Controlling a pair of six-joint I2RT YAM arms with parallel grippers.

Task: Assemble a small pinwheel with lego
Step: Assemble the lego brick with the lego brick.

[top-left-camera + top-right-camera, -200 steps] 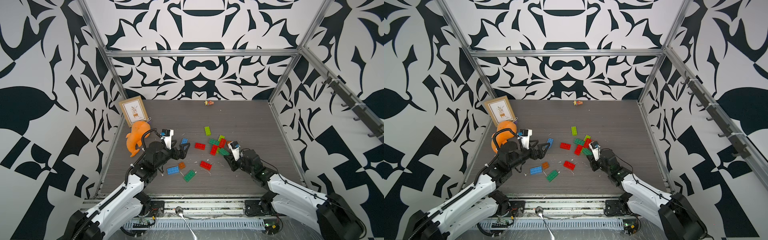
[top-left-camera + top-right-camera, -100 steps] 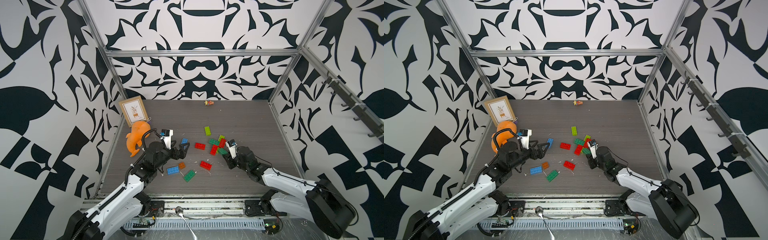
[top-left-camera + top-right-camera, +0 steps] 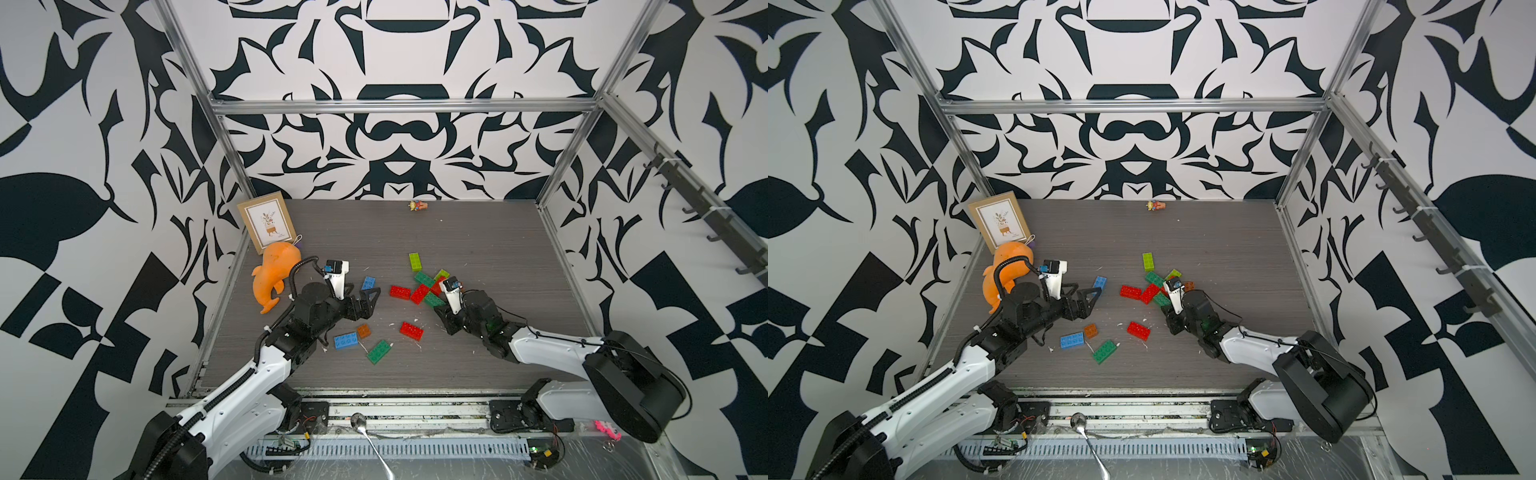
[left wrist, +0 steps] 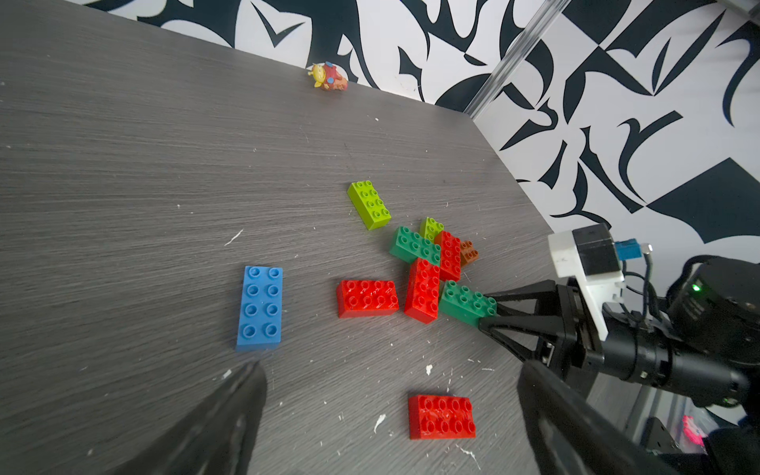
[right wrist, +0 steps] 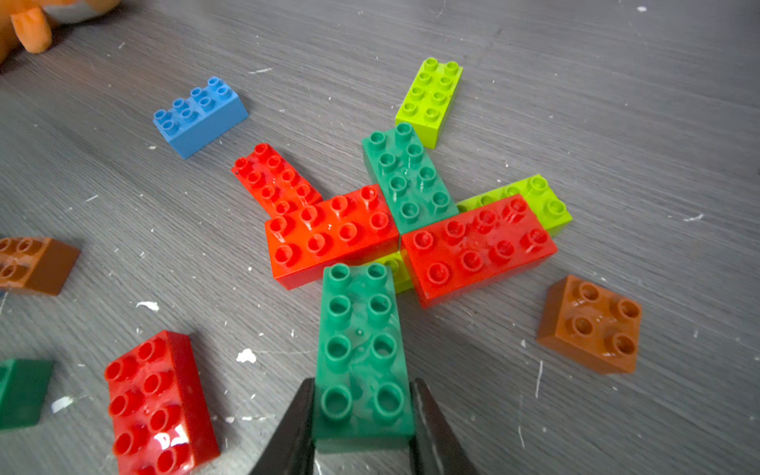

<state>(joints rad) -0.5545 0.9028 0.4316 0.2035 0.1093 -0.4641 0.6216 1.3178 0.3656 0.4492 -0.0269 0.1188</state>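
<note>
clamping a dark green brick against the brick cluster, the right gripper has an orange brick beside it. left gripper gapes, empty.

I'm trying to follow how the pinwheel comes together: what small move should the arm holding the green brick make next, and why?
Probably press the dark green brick straight down. The right fingers clamp its near end, and its far end reaches the lime brick peeking out between the red bricks at the hub. Whether it has clicked onto those studs is unclear, so a firm push seems wise.
</note>
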